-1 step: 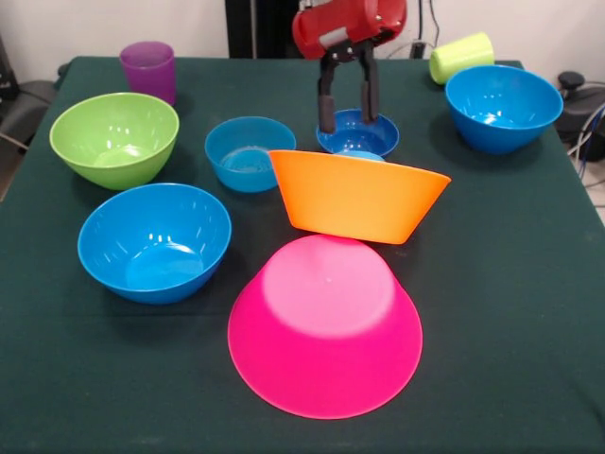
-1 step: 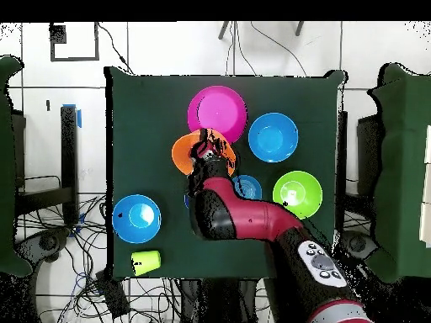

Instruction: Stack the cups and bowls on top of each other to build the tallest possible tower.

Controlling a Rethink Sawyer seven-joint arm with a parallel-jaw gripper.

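Two bowls [image 1: 357, 195] stacked, tilted

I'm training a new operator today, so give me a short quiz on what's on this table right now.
1. True or false: the pink bowl stands mouth up.
2. Which one lies on its side? A the purple cup, B the yellow-green cup.
3. What colour is the bowl right beneath the open gripper?

Key: 1 false, it is upside down with the orange bowl on it. 2 B. 3 orange; that is the orange bowl.
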